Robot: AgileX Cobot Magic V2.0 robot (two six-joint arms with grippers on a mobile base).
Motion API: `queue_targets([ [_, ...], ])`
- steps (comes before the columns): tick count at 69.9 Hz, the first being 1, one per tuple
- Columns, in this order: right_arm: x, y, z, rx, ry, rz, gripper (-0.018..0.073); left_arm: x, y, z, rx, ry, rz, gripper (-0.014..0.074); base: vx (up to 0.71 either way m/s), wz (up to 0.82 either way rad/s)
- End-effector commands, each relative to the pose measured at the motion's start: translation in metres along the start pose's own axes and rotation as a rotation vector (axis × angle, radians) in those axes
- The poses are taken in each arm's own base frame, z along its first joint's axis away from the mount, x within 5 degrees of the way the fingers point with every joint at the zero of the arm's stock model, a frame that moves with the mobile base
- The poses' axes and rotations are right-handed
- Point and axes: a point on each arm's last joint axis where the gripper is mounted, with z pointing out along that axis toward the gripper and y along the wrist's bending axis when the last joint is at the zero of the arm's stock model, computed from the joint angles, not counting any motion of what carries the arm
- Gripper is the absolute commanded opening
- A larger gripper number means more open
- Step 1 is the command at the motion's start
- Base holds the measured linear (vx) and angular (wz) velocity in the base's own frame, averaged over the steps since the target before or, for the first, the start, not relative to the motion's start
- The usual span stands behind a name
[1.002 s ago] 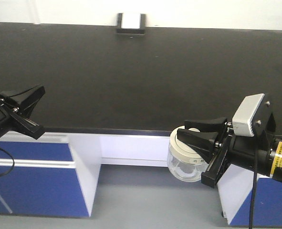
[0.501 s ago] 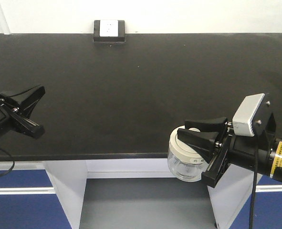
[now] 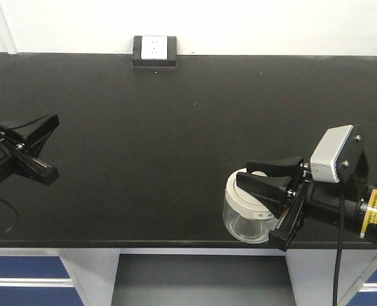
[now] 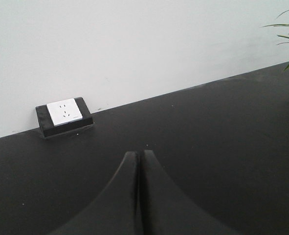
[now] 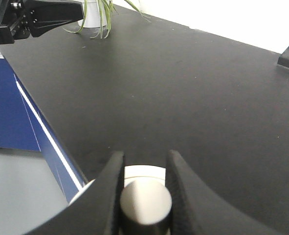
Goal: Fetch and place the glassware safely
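The glassware (image 3: pixel 245 213) is a squat clear jar with a cream-white lid (image 5: pixel 144 172) and a round knob (image 5: pixel 145 198). My right gripper (image 3: pixel 244 171) is shut on that knob, one finger on each side of it in the right wrist view (image 5: pixel 144 155). The jar is over the front edge of the black countertop (image 3: pixel 175 127), at the right; I cannot tell if it touches. My left gripper (image 3: pixel 53 120) is at the left, above the counter, shut and empty, its fingers pressed together in the left wrist view (image 4: pixel 137 154).
A black-framed white wall socket (image 3: pixel 155 50) (image 4: pixel 63 112) sits at the counter's back edge against the white wall. A potted plant (image 5: pixel 98 14) stands at the counter's far end. Blue cabinet fronts (image 3: pixel 22 268) lie below the counter edge.
The whole view has moved toward the counter, whose front edge now sits lower in frame. The jar is now over the countertop's front edge. Both grippers keep their pose and grip.
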Motion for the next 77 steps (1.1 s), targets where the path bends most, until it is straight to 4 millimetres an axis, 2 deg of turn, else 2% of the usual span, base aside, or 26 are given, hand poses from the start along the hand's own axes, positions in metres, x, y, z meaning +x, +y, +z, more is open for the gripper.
queue_targets([
  [1, -0.0195, 0.0008, -0.0033, -0.013, -0.107, -0.003, -0.0001, -0.0194, 0.0002, -0.0005, 0.003, -0.113, -0.002, -0.0007, 0.11, -0.01],
  [77, -0.0195, 0.0008, -0.0033, -0.013, -0.107, -0.003, -0.0001, -0.0194, 0.0002, -0.0005, 0.003, -0.113, -0.002, -0.0007, 0.06, 0.00],
])
